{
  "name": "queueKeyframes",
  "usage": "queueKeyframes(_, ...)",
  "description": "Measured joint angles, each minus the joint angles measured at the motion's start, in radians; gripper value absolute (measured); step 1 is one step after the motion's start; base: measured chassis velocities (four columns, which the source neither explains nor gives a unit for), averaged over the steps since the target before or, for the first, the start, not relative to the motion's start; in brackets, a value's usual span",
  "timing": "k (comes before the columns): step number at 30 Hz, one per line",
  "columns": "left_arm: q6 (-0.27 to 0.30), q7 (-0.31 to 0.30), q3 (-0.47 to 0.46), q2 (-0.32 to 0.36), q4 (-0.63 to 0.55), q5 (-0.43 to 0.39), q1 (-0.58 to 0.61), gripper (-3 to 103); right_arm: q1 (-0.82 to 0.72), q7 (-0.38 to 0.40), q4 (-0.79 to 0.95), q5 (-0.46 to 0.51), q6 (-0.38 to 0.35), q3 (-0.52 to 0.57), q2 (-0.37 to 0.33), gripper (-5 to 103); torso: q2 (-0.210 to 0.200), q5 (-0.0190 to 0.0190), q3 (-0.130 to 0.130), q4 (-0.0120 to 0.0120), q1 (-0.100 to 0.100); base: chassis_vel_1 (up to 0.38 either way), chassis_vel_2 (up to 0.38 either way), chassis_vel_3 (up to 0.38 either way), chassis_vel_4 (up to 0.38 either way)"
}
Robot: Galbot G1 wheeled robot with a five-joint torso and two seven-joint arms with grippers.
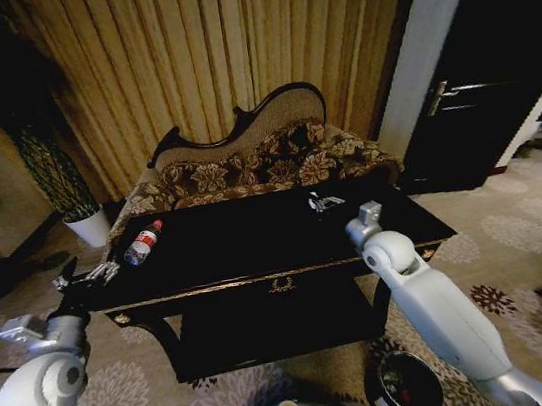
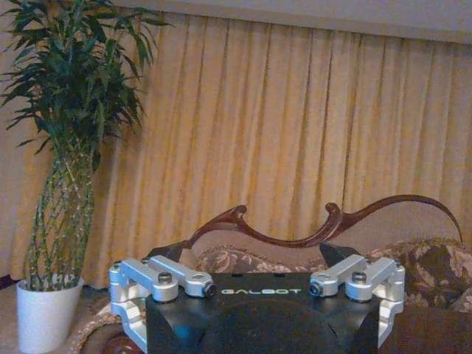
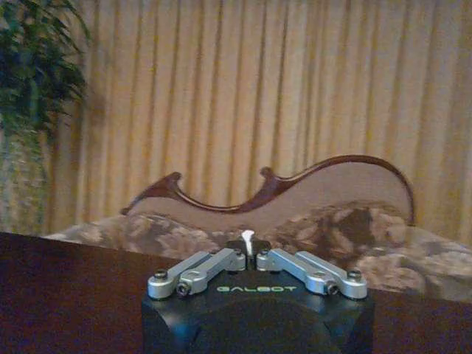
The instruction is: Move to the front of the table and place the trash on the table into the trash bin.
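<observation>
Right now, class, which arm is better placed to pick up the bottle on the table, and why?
The left. Its end effector is open near the table's left edge, close to the bottle. The right end effector is shut on a white scrap, farther off.

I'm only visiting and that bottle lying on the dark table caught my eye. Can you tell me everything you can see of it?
The clear plastic bottle with a red cap and red label lies on its side near the left end of the glossy black low table with gold trim. Its cap points toward the patterned sofa with the carved wooden back behind. The body looks see-through, and whether anything is inside cannot be told. Nothing grips it: the robot's left claw hovers just beside that table end, apart from the bottle.
</observation>
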Motion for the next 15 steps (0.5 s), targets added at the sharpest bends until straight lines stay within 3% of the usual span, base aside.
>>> queueKeyframes(15,0.01,-0.017,-0.003,0.038,0.007,-0.032,0.003,100,-0.069,0.0,-0.022,-0.035,0.007,0.111,0.02,2,0.0,-0.0001,0.0,0.0,0.0,0.0,0.0,0.0,0.0)
